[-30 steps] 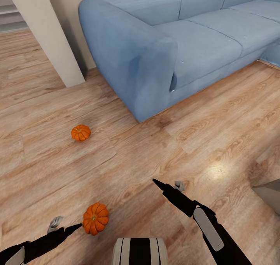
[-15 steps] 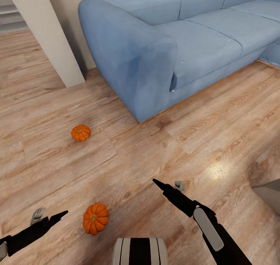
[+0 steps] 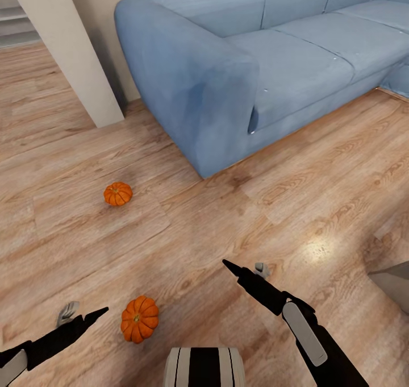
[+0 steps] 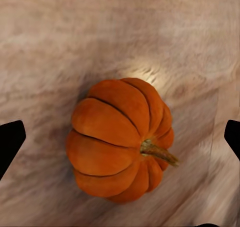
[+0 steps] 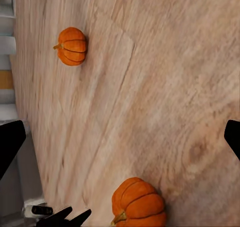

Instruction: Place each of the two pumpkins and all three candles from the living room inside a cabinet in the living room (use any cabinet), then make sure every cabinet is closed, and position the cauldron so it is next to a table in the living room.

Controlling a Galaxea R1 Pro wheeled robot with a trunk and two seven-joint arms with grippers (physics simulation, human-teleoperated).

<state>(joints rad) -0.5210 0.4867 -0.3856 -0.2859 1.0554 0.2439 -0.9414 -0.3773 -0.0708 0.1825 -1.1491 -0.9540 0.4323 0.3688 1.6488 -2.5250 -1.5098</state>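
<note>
Near pumpkin (image 3: 139,319): seen lying on the wooden floor (image 3: 227,216), at about 7 o'clock in the head view, its stem tipped sideways; clear of both claws.
Far pumpkin (image 3: 117,194): seen on the same floor at about 9 o'clock, well apart from the near one, toward the white pillar (image 3: 68,51).
Left claw (image 3: 82,317): held low at 8 o'clock, just beside the near pumpkin and not touching it; fingers spread wide, nothing gripped. In its wrist view the near pumpkin (image 4: 120,139) is framed between the two dark fingertips (image 4: 10,142).
Right claw (image 3: 245,270): held over bare floor at about 5 o'clock; fingers parted, nothing held. Both pumpkins are seen in its wrist view (image 5: 139,203) (image 5: 71,46).
Sofa (image 3: 255,63): blue, spanning 12 to 2 o'clock.
Grey slab (image 3: 392,282): a corner is seen at 4 o'clock; what it belongs to cannot be told.
</note>
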